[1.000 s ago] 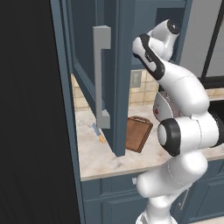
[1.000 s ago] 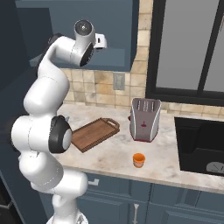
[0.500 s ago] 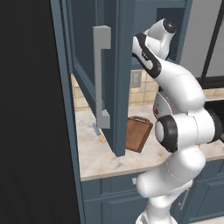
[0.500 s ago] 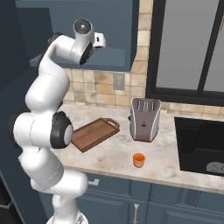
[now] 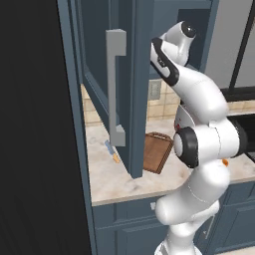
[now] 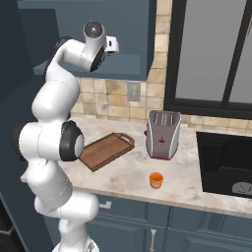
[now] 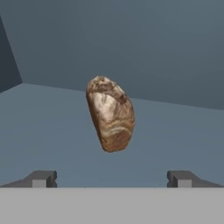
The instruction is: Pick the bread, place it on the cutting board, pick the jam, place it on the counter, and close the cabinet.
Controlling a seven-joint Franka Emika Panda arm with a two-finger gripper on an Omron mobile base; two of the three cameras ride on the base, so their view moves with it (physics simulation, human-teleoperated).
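Observation:
In the hand view the bread [image 7: 110, 114], a tan-brown lump, stands on end on the blue-grey shelf inside the cabinet [image 6: 125, 34]. My gripper [image 7: 111, 179] is open, its two fingertips [image 7: 41, 178] spread wide just short of the bread, touching nothing. The cabinet door [image 5: 117, 74] with its long grey handle hangs open. The cutting board [image 6: 106, 150] lies bare on the counter [image 6: 130, 174] below. A small orange cup stands on the counter near its front edge, in front of the toaster.
A silver toaster [image 6: 162, 134] stands to the right of the board, with a dark sink [image 6: 226, 162] beyond it. A small blue-and-orange tool [image 5: 112, 151] lies on the counter under the open door. The open door juts out over the counter's left part.
The arm's upper end has edged slightly further toward the cabinet opening. The jaws stay open and nothing on the counter has moved.

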